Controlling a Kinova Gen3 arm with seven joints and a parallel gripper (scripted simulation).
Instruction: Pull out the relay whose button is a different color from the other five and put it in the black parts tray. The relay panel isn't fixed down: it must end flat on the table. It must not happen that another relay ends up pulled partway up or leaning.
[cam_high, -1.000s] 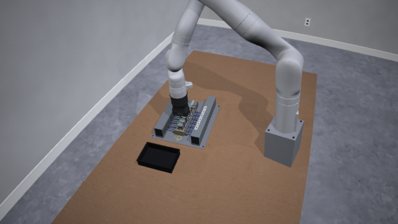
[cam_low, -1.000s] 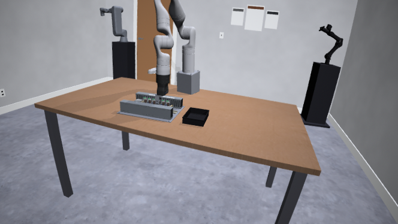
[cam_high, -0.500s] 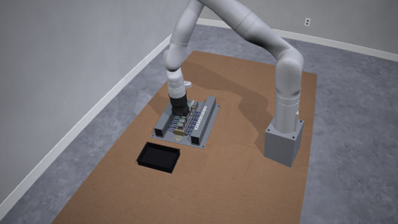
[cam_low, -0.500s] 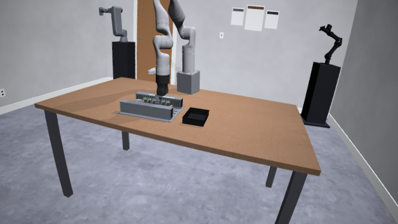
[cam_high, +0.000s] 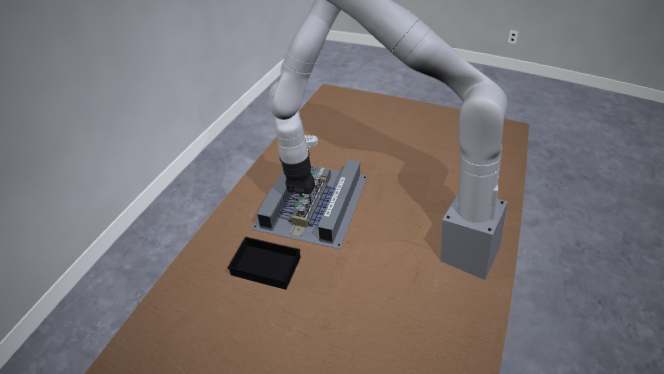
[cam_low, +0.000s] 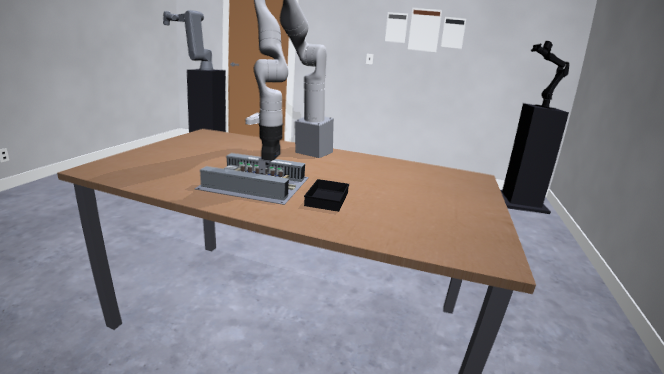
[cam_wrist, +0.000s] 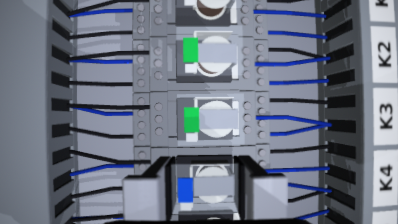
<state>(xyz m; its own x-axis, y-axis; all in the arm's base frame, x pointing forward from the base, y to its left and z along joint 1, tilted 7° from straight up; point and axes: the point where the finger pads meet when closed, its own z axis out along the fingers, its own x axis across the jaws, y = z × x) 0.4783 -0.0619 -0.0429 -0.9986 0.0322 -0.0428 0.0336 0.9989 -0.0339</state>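
- While the gripper (cam_high: 303, 194) (cam_low: 269, 165) (cam_wrist: 204, 178) stands clamped on the blue-button relay (cam_wrist: 212, 187), the relay lies directly between its fingers, level with K4.
- Around them, green-button relays sit close on both sides along the row; the relay panel (cam_high: 280, 231) (cam_low: 293, 192) (cam_wrist: 102, 95) looks flat on the table (cam_high: 380, 300) (cam_low: 425, 215).
- In the top view, the black parts tray (cam_high: 261, 278) (cam_low: 322, 202) lies near and left, beyond the panel's near edge: lift first, then carry that way.
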